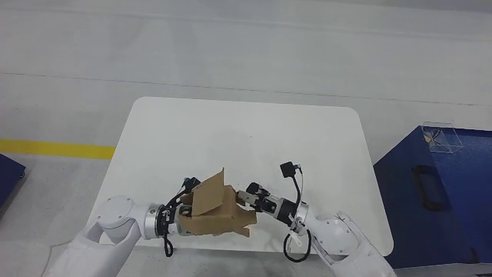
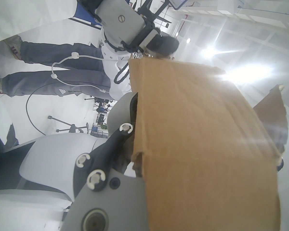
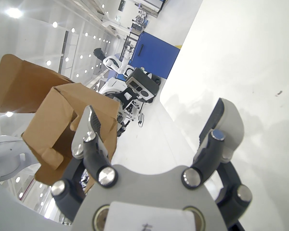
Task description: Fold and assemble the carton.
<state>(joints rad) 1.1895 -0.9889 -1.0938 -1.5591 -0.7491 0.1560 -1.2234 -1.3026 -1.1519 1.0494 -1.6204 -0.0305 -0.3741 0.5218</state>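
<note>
Mid-fold: the left tool (image 1: 177, 217) grips the half-formed carton (image 1: 217, 209) over the near edge of the worktop (image 1: 307, 135). The right tool (image 3: 155, 104), spread wide beside it, likely must press its open end shut next.

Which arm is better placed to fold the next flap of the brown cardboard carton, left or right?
Right, probably. The right gripper is open and free, close beside a loose flap of the brown cardboard carton. The left gripper sits against the carton's other side, apparently steadying it.
</note>
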